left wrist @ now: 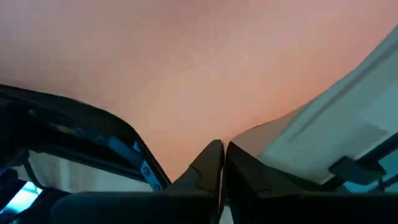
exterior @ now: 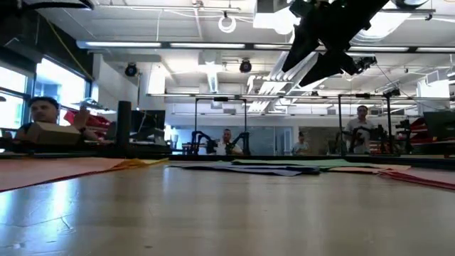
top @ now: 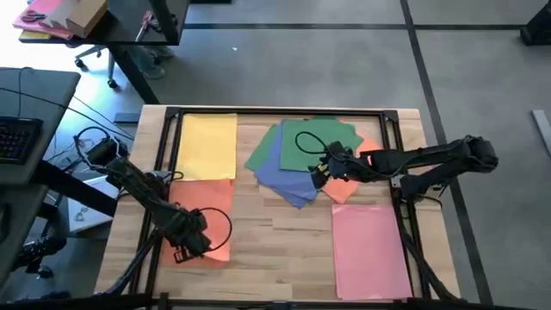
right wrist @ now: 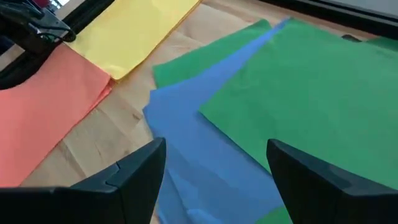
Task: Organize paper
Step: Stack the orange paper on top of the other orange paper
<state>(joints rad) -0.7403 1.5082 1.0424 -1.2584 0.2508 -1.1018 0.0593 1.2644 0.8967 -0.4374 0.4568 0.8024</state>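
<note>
Pale wood-grain boards of the tabletop fill your foreground in the low view, smooth and faintly glossy, with a black metal frame running along the edges. On the near right lies a pink sheet, a flat matte rectangle squared to the edge. On the near left you have an orange sheet, and your left claw is at its near end; in the left wrist view its fingers sit pressed together, tips pinching the raised edge of the orange sheet.

Farther back on the left lies a yellow sheet, its near edge meeting the far edge of the orange one. In the middle of the tabletop is your loose, fanned heap: a green sheet on top, blue sheets splayed beneath it at an angle, another green corner poking out to the left, and orange edges showing on the right side of the heap. All of it is thin, flat, sharp-cornered paper.

Your right claw hangs above the near edge of that heap, raised off the paper as the low view shows, and its fingers stand wide apart with nothing between them.

No writing or label can be read on any sheet.
</note>
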